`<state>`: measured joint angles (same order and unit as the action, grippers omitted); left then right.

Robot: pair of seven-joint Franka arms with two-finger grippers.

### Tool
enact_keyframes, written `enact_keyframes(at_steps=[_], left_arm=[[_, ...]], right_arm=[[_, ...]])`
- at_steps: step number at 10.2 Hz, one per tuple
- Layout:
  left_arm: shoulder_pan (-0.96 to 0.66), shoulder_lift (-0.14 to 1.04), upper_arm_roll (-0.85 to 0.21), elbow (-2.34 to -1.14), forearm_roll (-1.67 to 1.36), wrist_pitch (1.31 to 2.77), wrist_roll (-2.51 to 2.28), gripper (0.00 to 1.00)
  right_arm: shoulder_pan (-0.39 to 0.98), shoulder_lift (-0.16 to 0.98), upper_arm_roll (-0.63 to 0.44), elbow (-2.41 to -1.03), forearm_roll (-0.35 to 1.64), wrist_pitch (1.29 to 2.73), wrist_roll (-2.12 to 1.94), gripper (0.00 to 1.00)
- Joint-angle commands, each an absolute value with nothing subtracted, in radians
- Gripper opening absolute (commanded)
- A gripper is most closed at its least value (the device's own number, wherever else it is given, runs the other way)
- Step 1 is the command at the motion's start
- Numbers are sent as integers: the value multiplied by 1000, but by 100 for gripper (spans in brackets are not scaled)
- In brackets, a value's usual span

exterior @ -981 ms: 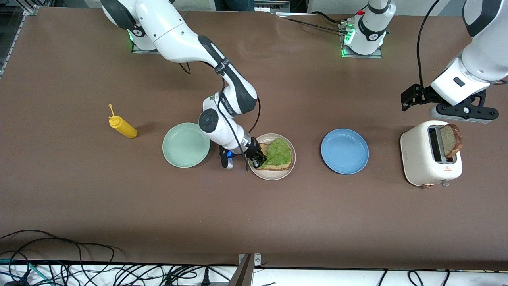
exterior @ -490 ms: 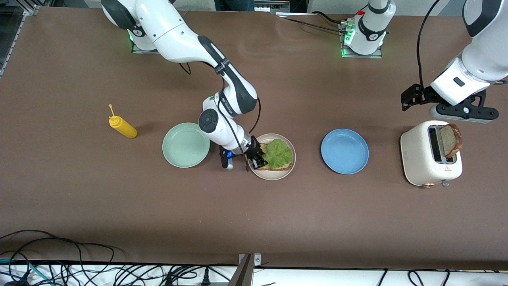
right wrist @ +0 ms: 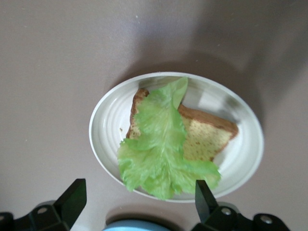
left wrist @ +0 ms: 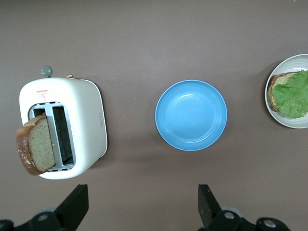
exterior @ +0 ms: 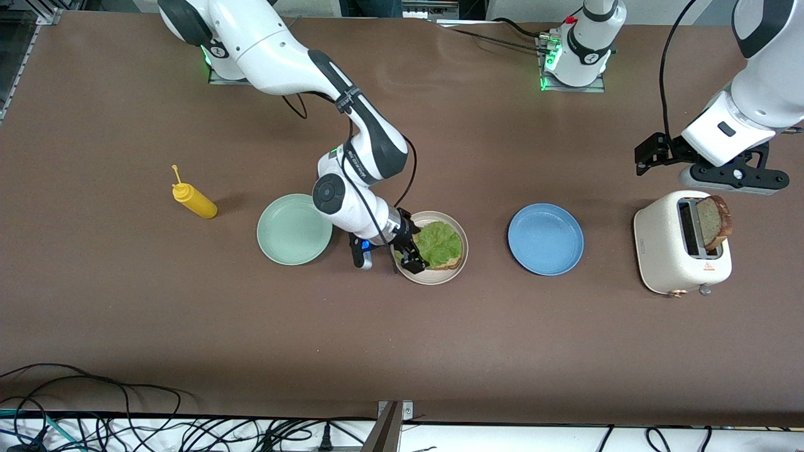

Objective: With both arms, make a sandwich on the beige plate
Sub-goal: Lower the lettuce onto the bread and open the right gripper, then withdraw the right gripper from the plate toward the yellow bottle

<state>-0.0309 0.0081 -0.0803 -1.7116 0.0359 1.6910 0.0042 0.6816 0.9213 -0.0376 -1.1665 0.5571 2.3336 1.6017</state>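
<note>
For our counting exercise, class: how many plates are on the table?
3. The green plate lies toward the right arm's end, the beige plate with bread and lettuce sits in the middle, and the blue plate lies between it and the toaster. None seems hidden.

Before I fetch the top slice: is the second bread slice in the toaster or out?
In: the bread slice stands in a slot of the toaster, its top sticking out and leaning outward.
</note>
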Motion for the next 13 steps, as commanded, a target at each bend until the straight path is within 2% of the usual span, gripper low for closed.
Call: enact_keyframes(at_steps=[1, 4, 8, 11, 13], left_arm=[[-29, -3, -80, -1718, 18, 1687, -2, 100], [-29, -3, -80, -1718, 18, 1687, -2, 100], [-29, -3, -80, -1718, 18, 1687, -2, 100], [-31, -3, -80, -1718, 17, 1687, -2, 100], [-29, -3, -80, -1718, 18, 1687, -2, 100]], right_arm=[[658, 844, -119, -1106, 541, 2096, 1588, 100], [646, 717, -224, -1108, 494, 1820, 1375, 100], [644, 582, -280, -1114, 179, 1455, 942, 100], [646, 513, -450, -1115, 155, 1312, 561, 100], [646, 493, -573, -1149, 159, 1302, 311, 100]])
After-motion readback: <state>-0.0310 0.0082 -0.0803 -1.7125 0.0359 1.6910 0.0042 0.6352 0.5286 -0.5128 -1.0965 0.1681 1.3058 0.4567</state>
